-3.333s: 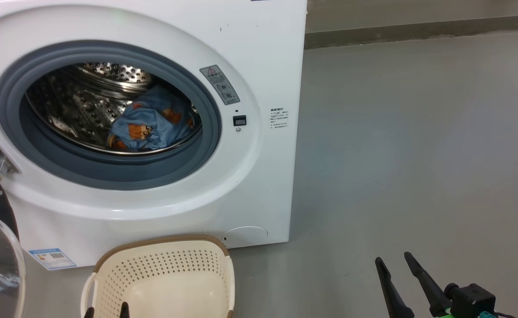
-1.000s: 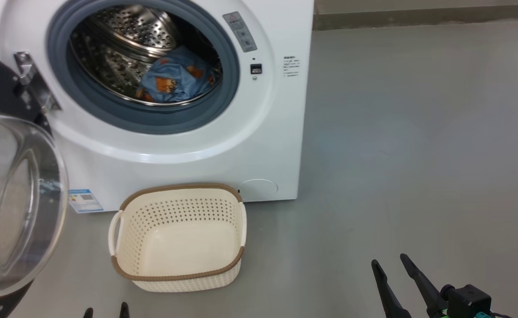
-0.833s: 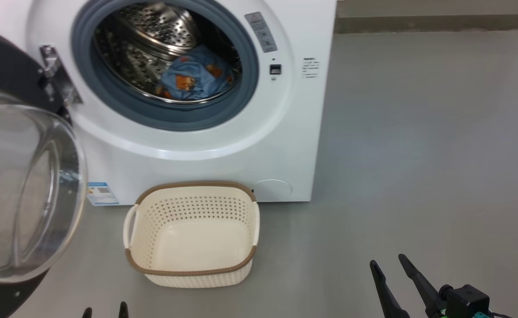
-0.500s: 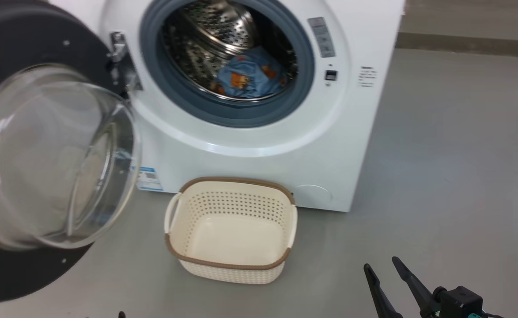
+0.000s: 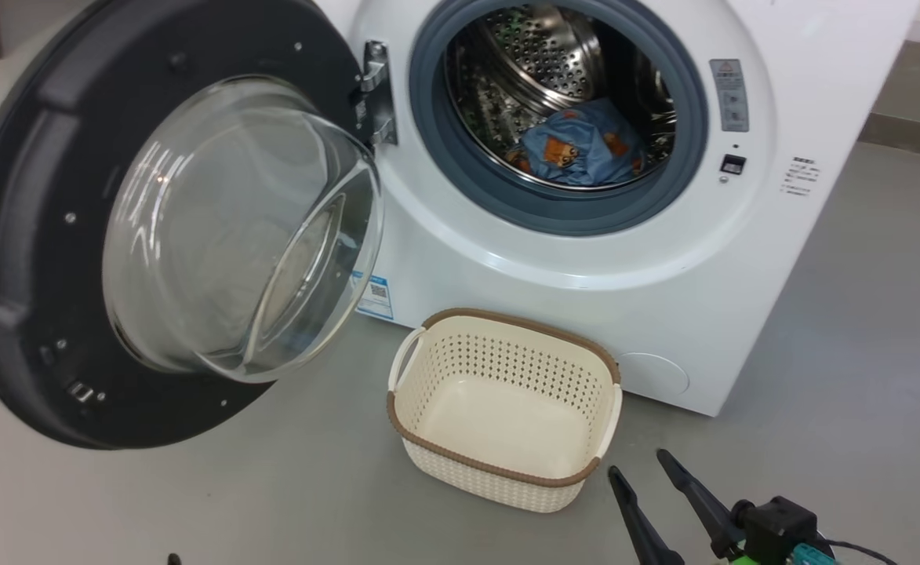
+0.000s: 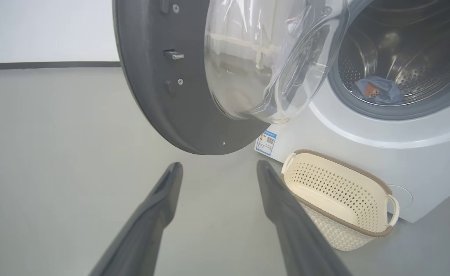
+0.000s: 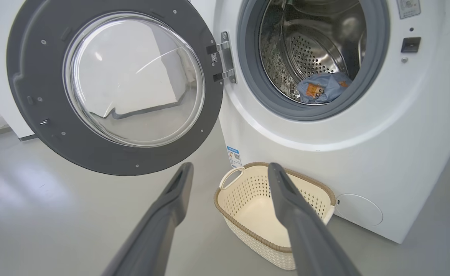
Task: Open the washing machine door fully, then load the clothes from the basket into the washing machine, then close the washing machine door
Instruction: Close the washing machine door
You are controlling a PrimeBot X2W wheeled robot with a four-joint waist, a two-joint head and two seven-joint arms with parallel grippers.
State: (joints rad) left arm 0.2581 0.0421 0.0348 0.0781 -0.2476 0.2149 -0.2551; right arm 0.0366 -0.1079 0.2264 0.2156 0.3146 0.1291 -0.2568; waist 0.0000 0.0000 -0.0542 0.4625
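The white washing machine [image 5: 726, 314] stands with its round black-ringed glass door [image 5: 28, 235] swung wide open to the left on a metal hinge [image 5: 376, 92]. Light blue clothes [image 5: 581, 149] with orange-brown faces lie inside the steel drum [image 5: 538, 55]. The cream basket [image 5: 507, 408] sits on the floor before the machine and holds nothing. My right gripper [image 5: 638, 468] is open, low at the right of the basket, holding nothing. My left gripper [image 6: 219, 168] is open below the door's edge, apart from it. In the right wrist view the door [image 7: 29, 115], clothes [image 7: 320, 88] and basket [image 7: 255, 214] lie ahead of the open fingers [image 7: 282, 184].
Grey floor [image 5: 860, 329] spreads to the right of the machine and under the door. A dark skirting strip [image 5: 907, 129] runs along the wall at the right. A blue label sticker [image 5: 373, 294] sits low on the machine's front.
The head camera has pulled back and turned left, so machine and basket shifted right and the whole open door came into view. The clothes stay in the drum; the basket stays put.
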